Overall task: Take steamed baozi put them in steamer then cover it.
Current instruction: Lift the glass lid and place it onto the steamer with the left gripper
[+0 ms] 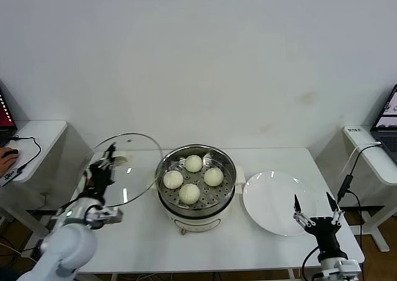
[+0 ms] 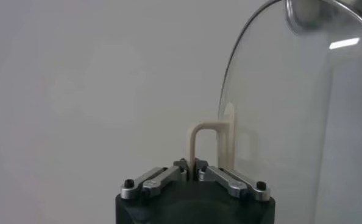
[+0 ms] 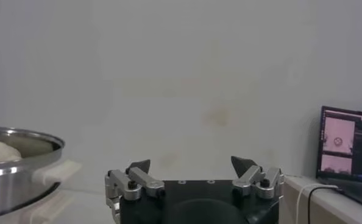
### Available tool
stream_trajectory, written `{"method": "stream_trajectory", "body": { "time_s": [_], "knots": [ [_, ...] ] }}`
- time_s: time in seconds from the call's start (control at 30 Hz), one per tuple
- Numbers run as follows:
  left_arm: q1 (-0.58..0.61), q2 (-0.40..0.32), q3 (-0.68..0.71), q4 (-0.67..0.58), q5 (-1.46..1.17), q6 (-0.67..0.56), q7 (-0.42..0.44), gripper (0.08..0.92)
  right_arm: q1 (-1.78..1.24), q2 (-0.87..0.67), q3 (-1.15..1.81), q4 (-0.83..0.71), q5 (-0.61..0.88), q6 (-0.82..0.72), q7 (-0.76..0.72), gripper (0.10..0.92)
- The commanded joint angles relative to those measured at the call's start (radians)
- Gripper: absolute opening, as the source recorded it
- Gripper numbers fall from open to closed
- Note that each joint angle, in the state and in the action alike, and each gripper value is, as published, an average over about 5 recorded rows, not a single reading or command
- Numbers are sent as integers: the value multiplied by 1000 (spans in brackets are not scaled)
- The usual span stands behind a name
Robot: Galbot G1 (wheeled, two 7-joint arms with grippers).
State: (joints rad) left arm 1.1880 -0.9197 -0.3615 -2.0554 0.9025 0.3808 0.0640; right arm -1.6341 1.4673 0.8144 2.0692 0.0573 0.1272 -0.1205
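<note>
Table (image 1: pixel 205 247): white top that carries the steamer in the middle, with both arms raised at its near edge.
Cover (image 1: pixel 133 163): clear glass lid hanging in the air, tilted up on edge, its lower rim just beside the steamer's left rim and not yet over the opening.
Steamer (image 1: pixel 197 200): shiny steel pot on a white base, lying to the right of the left gripper and a little lower than the cover; the opening is uncovered.
Plate (image 1: pixel 276 201): white, bare, just ahead of the right gripper and right of the steamer.
Steamed baozi (image 1: pixel 193 163): all four sit on the perforated tray inside the steamer, so only the covering is left by my judgement.
Left gripper (image 1: pixel 113 152): clenched on the cover's cream handle (image 2: pixel 200 146), seen pinched between its fingertips in the left wrist view; it is the arm doing the work.
Right gripper (image 1: pixel 317 208): spread wide, holding nothing, parked at the table's near right.
Key relation: the steamer's mouth lies rightward from the holding gripper; the cover's flat face needs levelling and carrying that way.
</note>
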Motion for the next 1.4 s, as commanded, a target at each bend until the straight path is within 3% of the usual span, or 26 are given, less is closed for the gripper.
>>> {"method": "stream_trajectory", "body": {
  "time_s": [0.03,0.3,0.6,1.4],
  "knots": [
    [-303,-153,373,54,271,167,174,133,22,16,-25,-28,-106,-2,4,823],
    [-389,-309,493,155,437,186,271,133,30,26,-27,-53,-126,-2,6,823],
    [-383,-450,529,245,481,201,286,133,31,29,-37,-59,-135,-1,5,823],
    [-241,-470,438,244,573,145,269,133,28,19,-55,-66,-138,8,4,823]
  ]
}}
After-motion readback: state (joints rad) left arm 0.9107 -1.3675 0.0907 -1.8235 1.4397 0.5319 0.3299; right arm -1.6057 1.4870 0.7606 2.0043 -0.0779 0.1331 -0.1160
